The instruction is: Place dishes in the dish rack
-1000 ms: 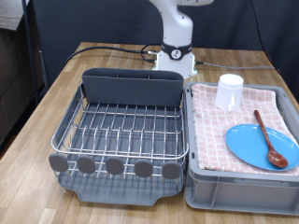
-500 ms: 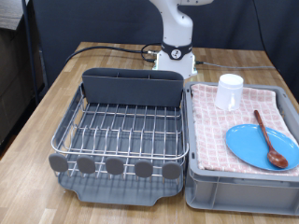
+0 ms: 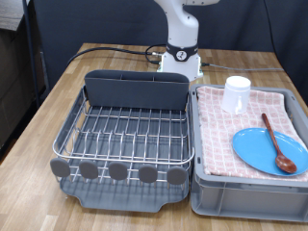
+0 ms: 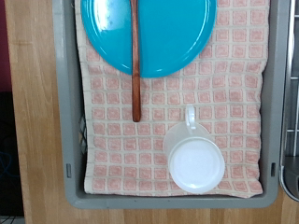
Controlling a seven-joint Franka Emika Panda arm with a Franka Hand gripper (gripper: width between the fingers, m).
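The light-blue plate (image 3: 269,150) lies on the pink checked cloth in the grey crate (image 3: 197,183), at the exterior view's right. The reddish-brown wooden spoon (image 3: 277,144) lies across the plate. The white cup (image 3: 237,94) stands upside down on the cloth behind them. The dish rack (image 3: 125,135), silver wire on a grey tray with a dark-grey caddy (image 3: 135,89) and round discs, stands empty to the crate's left. The wrist view looks straight down on the plate (image 4: 177,33), spoon (image 4: 135,65) and cup (image 4: 195,159). The gripper does not show in any view; only the arm's base (image 3: 180,43) is seen.
The rack and crate stand side by side on a wooden table (image 3: 58,96). A black cable (image 3: 120,50) runs along the table's back. The crate's rim (image 4: 64,112) frames the cloth in the wrist view.
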